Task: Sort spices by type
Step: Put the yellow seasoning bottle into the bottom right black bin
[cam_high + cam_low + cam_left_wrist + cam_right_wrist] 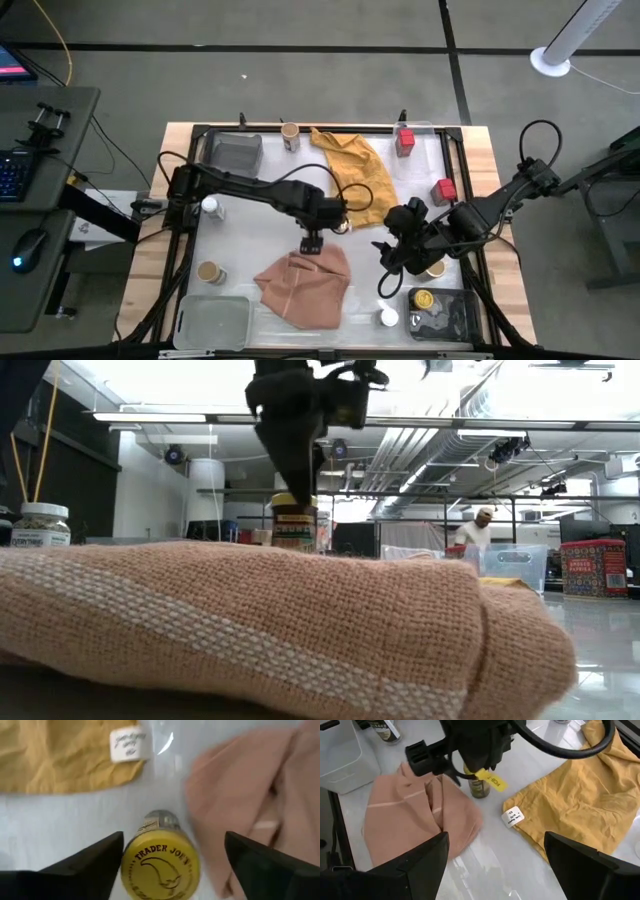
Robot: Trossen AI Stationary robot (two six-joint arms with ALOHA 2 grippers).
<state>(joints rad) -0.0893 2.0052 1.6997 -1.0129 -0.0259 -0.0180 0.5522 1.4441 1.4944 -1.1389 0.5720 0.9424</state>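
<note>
Surface: white table point(230, 225), industrial hall behind | left gripper point(170, 865) spread over yellow-lidded jar point(160, 865) at table centre, between mustard cloth point(355, 170) and pink cloth point(305, 285) | right gripper point(492, 865) spread, near right edge

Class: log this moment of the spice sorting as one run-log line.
left tool: open, astride yellow-lidded jar | jar: upright between pink cloth and mustard cloth | right tool: open, waiting nearby
</note>
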